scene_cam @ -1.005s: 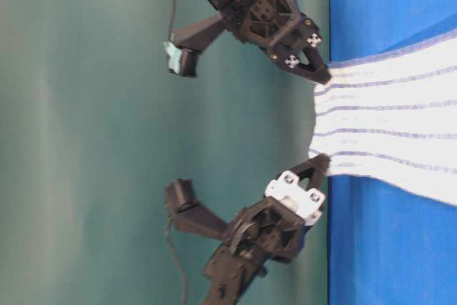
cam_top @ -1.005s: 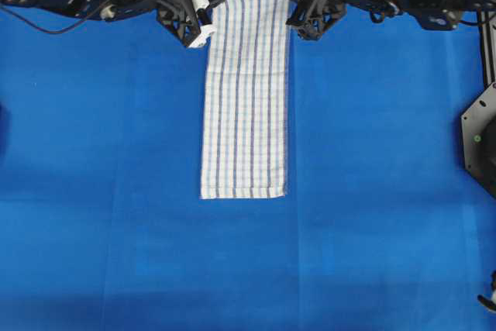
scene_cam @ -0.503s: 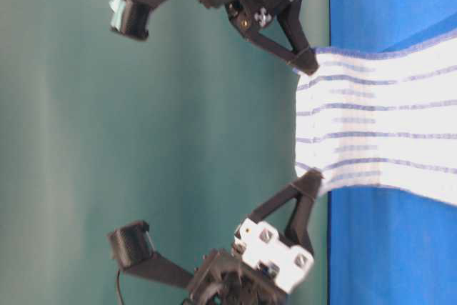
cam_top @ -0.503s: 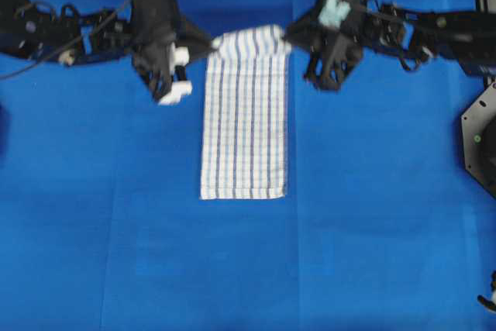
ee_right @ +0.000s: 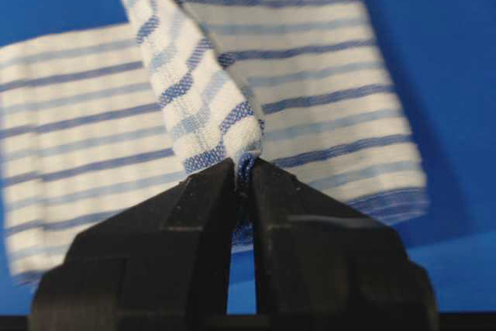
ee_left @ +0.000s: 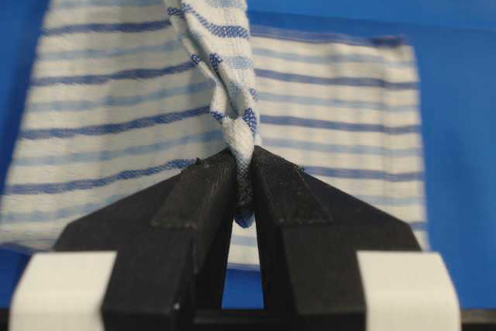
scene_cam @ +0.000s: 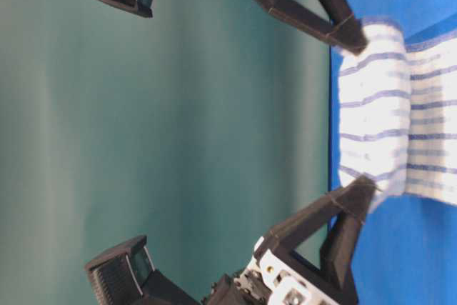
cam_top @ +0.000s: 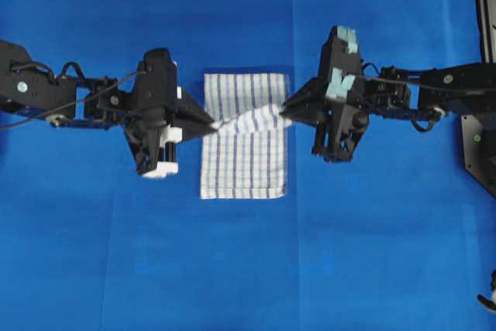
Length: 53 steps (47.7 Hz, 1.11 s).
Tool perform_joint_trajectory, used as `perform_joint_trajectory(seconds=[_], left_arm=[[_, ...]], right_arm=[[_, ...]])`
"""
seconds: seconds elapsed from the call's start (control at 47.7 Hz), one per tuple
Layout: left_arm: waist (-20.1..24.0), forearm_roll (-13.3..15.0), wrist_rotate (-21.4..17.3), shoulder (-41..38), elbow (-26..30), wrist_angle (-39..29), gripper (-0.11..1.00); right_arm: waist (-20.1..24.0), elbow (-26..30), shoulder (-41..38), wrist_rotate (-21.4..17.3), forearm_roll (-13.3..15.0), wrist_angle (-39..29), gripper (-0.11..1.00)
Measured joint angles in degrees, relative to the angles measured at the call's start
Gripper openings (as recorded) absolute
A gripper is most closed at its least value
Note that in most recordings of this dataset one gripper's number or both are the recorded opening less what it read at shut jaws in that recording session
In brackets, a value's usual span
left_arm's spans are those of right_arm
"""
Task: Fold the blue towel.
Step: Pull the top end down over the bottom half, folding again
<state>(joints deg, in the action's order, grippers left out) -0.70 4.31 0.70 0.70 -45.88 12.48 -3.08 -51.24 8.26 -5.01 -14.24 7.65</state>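
Observation:
The blue towel (cam_top: 244,156), white with thin blue stripes, lies in the middle of the blue table covering, its far end lifted and doubled back over the near part. My left gripper (cam_top: 211,123) is shut on the lifted end's left corner. My right gripper (cam_top: 284,111) is shut on its right corner. The held edge hangs between them above the flat part. The left wrist view shows the jaws pinching a twisted towel corner (ee_left: 232,114). The right wrist view shows the same with the other corner (ee_right: 209,122). The table-level view shows the raised fold (scene_cam: 371,112) between both grippers.
The blue table covering (cam_top: 248,269) spreads all round the towel. A black mount (cam_top: 480,141) stands at the right edge. Both arms reach in from the left and right sides at mid-height of the overhead view.
Both grippers have carried the towel's far end from the back edge toward the near end, lifting it. The towel now shows about half as long, doubled over.

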Motion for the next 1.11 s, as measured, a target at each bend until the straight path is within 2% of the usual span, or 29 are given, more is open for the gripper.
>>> perform_joint_trajectory(seconds=[0.126, 0.356, 0.859, 1.11], left_arm=[[-2.9, 0.0, 1.5, -0.1, 0.0, 0.0, 0.05], [-6.1, 0.0, 1.8, -1.3, 0.5, 0.1, 0.05], [-6.7, 0.0, 1.8, -3.7, 1.2, 0.4, 0.05], [-7.1, 0.0, 1.8, -5.0, 1.2, 0.4, 0.05]], right_arm=[[1.8, 0.0, 0.0, 0.1, -1.0, 0.0, 0.09], [4.6, 0.1, -1.8, 0.1, -2.4, 0.1, 0.09], [6.3, 0.5, -3.6, 0.1, -2.9, 0.2, 0.09], [7.6, 1.0, -5.4, 0.1, -3.1, 0.6, 0.20]])
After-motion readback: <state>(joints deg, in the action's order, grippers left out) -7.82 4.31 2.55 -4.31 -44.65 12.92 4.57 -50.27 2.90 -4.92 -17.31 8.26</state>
